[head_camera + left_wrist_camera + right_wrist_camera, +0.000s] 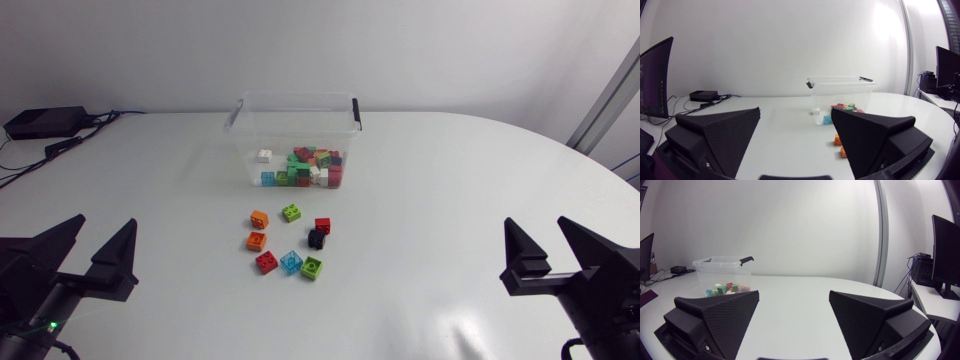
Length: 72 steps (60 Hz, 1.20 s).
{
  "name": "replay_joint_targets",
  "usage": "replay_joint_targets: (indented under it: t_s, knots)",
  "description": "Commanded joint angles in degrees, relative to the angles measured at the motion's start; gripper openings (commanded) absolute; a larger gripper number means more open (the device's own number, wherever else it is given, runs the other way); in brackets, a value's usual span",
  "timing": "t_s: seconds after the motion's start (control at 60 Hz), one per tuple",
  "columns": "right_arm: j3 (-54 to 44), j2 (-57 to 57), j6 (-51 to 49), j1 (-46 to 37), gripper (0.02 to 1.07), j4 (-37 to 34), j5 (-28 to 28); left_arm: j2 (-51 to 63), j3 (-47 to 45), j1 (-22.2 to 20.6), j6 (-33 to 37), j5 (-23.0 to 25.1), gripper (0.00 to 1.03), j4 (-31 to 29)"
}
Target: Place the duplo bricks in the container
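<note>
A clear plastic container point(296, 120) stands at the back middle of the table, with several coloured duplo bricks point(305, 168) inside. In front of it lie loose bricks: an orange one point(259, 219), a lime one point(291, 212), a red one point(323, 226), a black one point(316, 239), another orange point(256, 241), another red point(267, 262), a clear blue one point(290, 262) and a green one point(312, 268). My left gripper point(93, 247) rests open at the front left, far from them. Open too, my right gripper point(547, 248) sits at the front right. Both hold nothing. The container point(840, 90) shows ahead of the left fingers.
The container has black clips on its rim point(357, 108). A black box with cables point(45, 122) lies at the table's far left. Bare white tabletop point(450, 200) stretches between the bricks and each gripper.
</note>
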Motion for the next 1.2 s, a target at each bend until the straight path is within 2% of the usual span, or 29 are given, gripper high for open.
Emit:
replay_joint_targets:
  t_s: [0.0, 0.283, 0.367, 0.55, 0.7, 0.833, 1.05, 1.183]
  knots:
    - [-1.0, -0.2, 1.3, 0.6, 1.03, -0.1, -0.3, -0.5, -1.2, -0.1, -1.1, 0.0, 0.99, 0.1]
    - [-1.0, -0.3, -0.2, 0.8, 1.03, 0.2, -0.3, -0.5, -0.8, 0.6, -1.1, -0.1, 0.99, 0.2]
    - [-1.1, -0.3, -1.2, 0.6, 1.03, 1.3, -0.1, -0.5, 1.4, 1.2, -1.1, -0.7, 0.99, -2.1]
    - [1.4, 0.1, -1.6, 0.4, 1.02, 1.6, -0.3, 1.2, 5.2, 0.7, -1.2, -0.7, 0.99, -2.9]
    - [4.9, 4.1, -1.8, 0.5, 1.02, 2.0, -1.2, 12.9, 13.5, -0.8, -1.2, -0.7, 0.99, -3.7]
    - [9.7, 13.9, -1.8, 0.6, 1.02, 3.9, -1.2, 24.4, 20.3, -2.5, -1.1, -0.6, 0.99, -4.8]
    - [18.1, 28.9, 0.3, 4.3, 1.02, 3.5, -0.5, 39.7, 29.0, -9.5, -0.6, -3.2, 0.98, -11.8]
    - [21.7, 35.2, 1.8, 9.6, 1.02, 2.8, 2.6, 50.7, 33.6, -10.6, 1.8, -3.5, 0.98, -15.0]
